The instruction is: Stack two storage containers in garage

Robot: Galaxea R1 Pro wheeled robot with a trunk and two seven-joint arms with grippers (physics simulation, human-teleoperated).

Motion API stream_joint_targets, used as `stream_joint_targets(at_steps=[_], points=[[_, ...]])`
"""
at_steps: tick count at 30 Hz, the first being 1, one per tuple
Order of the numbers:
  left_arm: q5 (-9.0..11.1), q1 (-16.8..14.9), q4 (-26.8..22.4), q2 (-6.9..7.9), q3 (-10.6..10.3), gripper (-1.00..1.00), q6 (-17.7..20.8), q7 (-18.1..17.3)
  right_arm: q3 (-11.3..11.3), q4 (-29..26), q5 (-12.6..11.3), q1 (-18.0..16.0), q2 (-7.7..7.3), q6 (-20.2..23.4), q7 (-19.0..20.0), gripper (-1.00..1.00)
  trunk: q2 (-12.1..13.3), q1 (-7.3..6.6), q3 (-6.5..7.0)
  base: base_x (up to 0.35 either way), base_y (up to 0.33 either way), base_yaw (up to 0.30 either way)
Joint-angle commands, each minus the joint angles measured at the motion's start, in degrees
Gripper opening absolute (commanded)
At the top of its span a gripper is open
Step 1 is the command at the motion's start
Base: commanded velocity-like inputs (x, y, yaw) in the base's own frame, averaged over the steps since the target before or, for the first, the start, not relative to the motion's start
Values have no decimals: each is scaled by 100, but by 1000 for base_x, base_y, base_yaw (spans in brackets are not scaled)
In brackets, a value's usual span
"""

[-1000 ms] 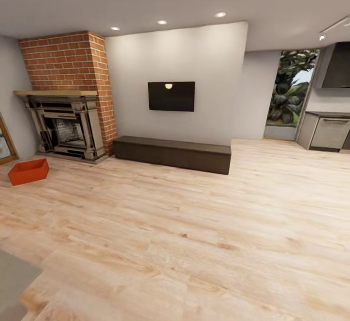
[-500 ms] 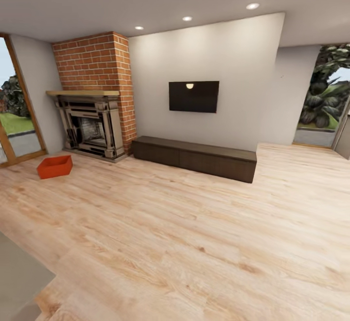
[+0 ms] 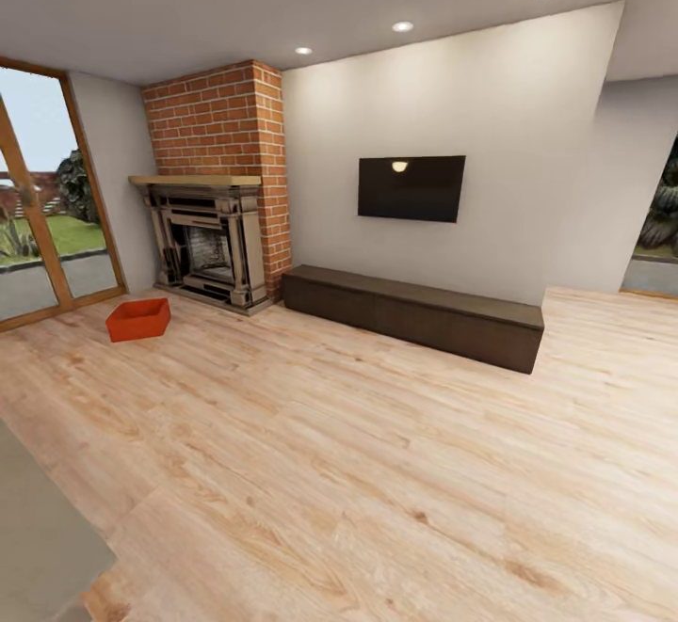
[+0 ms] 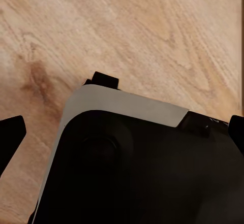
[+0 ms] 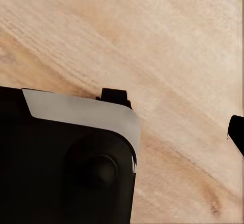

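storage container [image 3: 138,319], one orange-red bin, lies on the light wood plank floor [image 3: 358,471] of the living room, just in front of the fireplace [image 3: 209,246] and near the glass door [image 3: 42,208]. since a second ago the whole head view has swung, so the bin now sits further from the left edge; the robot turns toward it. second bin is not seen. both claws: i cannot tell if spread or pressed together.
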Motion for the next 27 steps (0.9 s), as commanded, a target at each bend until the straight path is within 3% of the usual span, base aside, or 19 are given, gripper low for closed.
stream_joint_targets(at_steps=[1, 27], points=[[23, 1, -6, 0, -1, 100, -6, 5, 50, 15, -61, -7, 2, -35, -3, 100, -2, 3, -5, 323, 0, 15], [22, 1, -8, -1, 1, 100, -7, 5, 37, 13, -60, -7, 12, -35, -3, 100, -2, 3, -5, 323, 0, 1]])
